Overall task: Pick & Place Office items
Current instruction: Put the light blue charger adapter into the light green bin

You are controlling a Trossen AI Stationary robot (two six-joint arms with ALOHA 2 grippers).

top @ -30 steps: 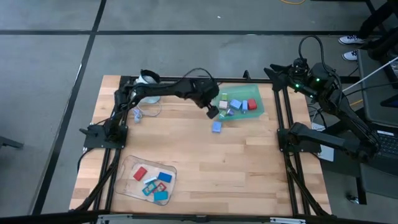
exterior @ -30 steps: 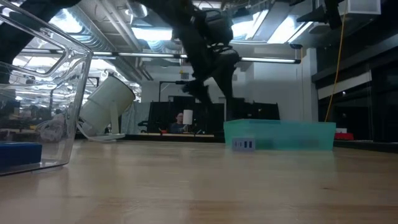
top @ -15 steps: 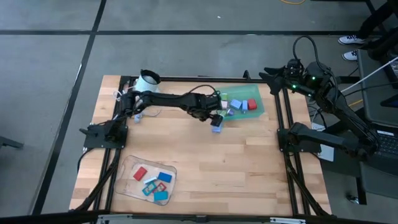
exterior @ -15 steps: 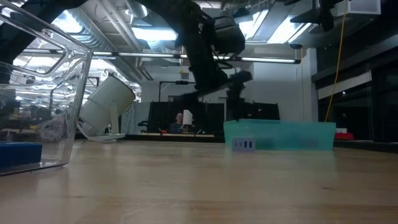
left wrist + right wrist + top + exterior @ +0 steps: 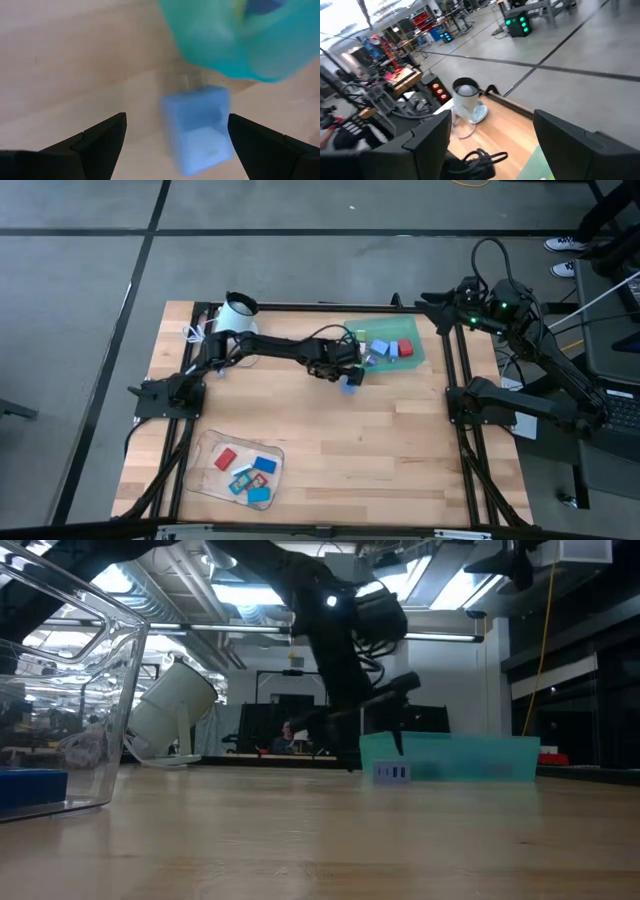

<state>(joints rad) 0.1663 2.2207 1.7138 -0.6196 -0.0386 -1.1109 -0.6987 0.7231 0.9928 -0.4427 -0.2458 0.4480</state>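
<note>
Light-blue block sits between open left pincer.

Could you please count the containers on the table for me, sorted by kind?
Green tray: 1
Clear bin: 1
Total: 2

light blue block | open floor beside (fingers straddle) | green tray crowds behind

Left gripper low over the table, fingers spread wide — right gripper raised, open.
</note>
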